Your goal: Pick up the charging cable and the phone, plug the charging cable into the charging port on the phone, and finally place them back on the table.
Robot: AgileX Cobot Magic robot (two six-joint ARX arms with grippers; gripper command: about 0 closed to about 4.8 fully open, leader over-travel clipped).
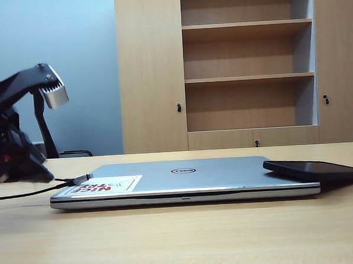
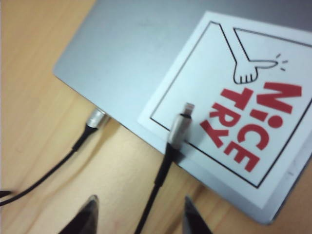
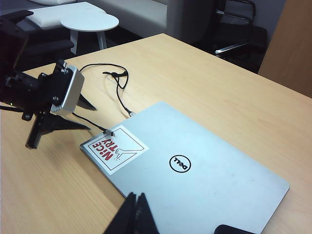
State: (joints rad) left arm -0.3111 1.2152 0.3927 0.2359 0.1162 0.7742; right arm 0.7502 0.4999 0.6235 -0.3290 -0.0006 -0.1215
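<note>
The charging cable (image 2: 163,170) is a thin black cord, and its silvery plug (image 2: 180,127) rests on the sticker of a closed laptop. My left gripper (image 2: 141,214) is open just above the table (image 2: 39,73), with the cord running between its fingers (image 2: 90,212) untouched. In the exterior view this gripper (image 1: 45,174) is at the far left, with the cable's plug (image 1: 83,178) just past it. The black phone (image 1: 314,169) lies with one end on the laptop's right edge; its charging port is hidden. My right gripper (image 3: 136,207) is shut and empty over the laptop's near edge, and a corner of the phone (image 3: 234,229) shows beside it.
The silver Dell laptop (image 1: 185,179) lies shut mid-table with a red-and-white sticker (image 3: 114,147). A second silvery connector (image 2: 95,118) lies against the laptop's side, and its cord loops away across the table (image 3: 117,78). A wooden shelf cabinet (image 1: 247,63) stands behind.
</note>
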